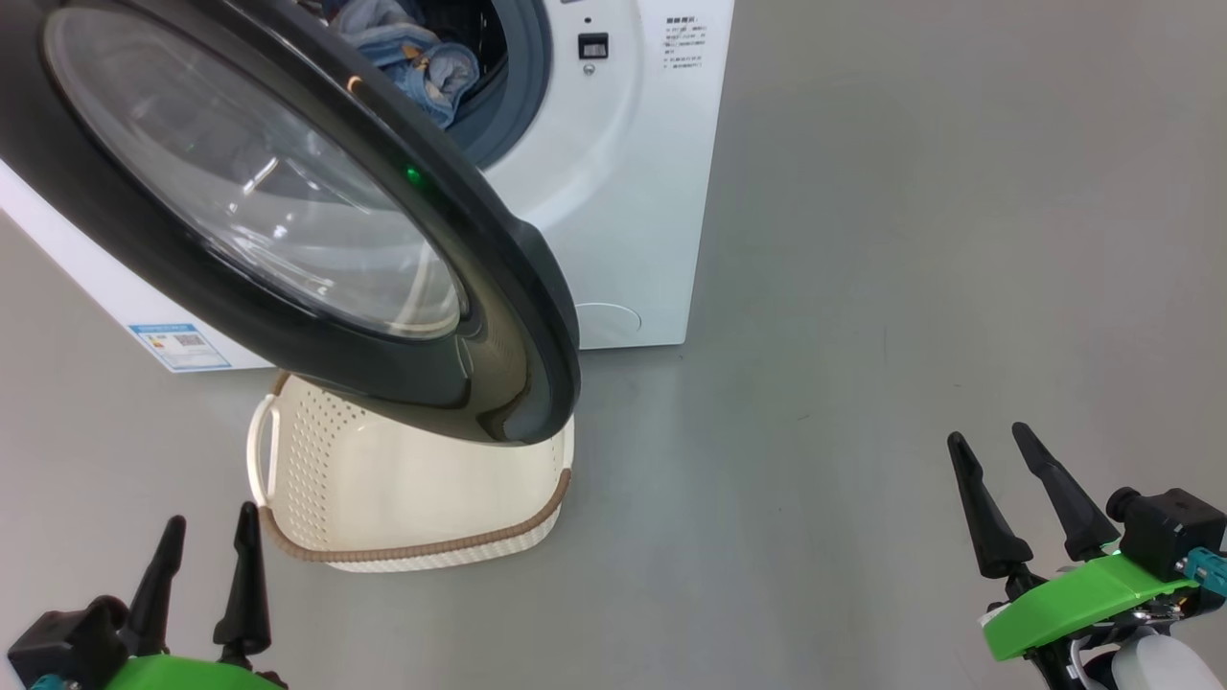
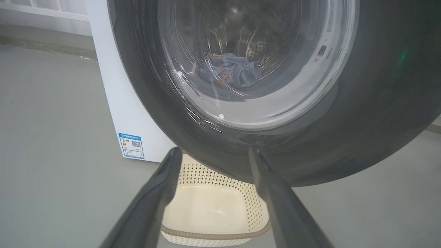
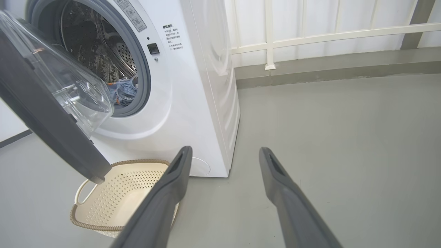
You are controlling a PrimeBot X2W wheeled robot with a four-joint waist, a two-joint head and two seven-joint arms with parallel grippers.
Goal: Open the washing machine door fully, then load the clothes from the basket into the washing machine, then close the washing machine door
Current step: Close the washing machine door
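the door (image 1: 288, 220) is pictured swung open above the basket (image 1: 307, 470) before the washer (image 1: 623, 192); the clothes (image 1: 422, 67) are seen in its drum (image 3: 93, 51). the left gripper (image 1: 211, 522) and right gripper (image 1: 987, 436) are held spread wide, grasping nothing.

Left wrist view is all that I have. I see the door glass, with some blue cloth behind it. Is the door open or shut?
Observer: Open. In the right wrist view the washing machine door stands swung out from the washing machine.
Operator: So the cloth is really inside the machine?
Observer: Yes. That view shows the clothes directly, lying low in the machine's round opening.
Operator: Where is the right end effector?
Observer: In the head view the right end effector is open and holds nothing. It hangs over the grey floor, well to the right of the basket.
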